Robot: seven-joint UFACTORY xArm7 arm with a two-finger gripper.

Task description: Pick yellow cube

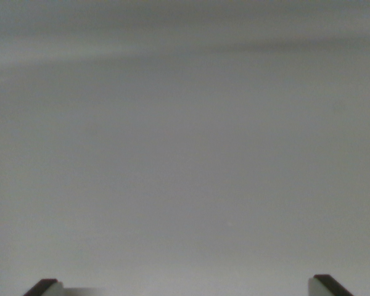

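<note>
Only the two dark fingertips (44, 287) of my gripper (185, 288) show, at the bottom left and bottom right corners of the wrist view. They stand far apart, so the gripper is open, with nothing between them. No yellow cube is in view. Below the fingers lies a plain pale grey surface (185, 160), blurred and featureless.
A faint darker band (185, 43) runs across the top of the wrist view, perhaps an edge or rim of the grey surface. A soft curved line shows at the upper left.
</note>
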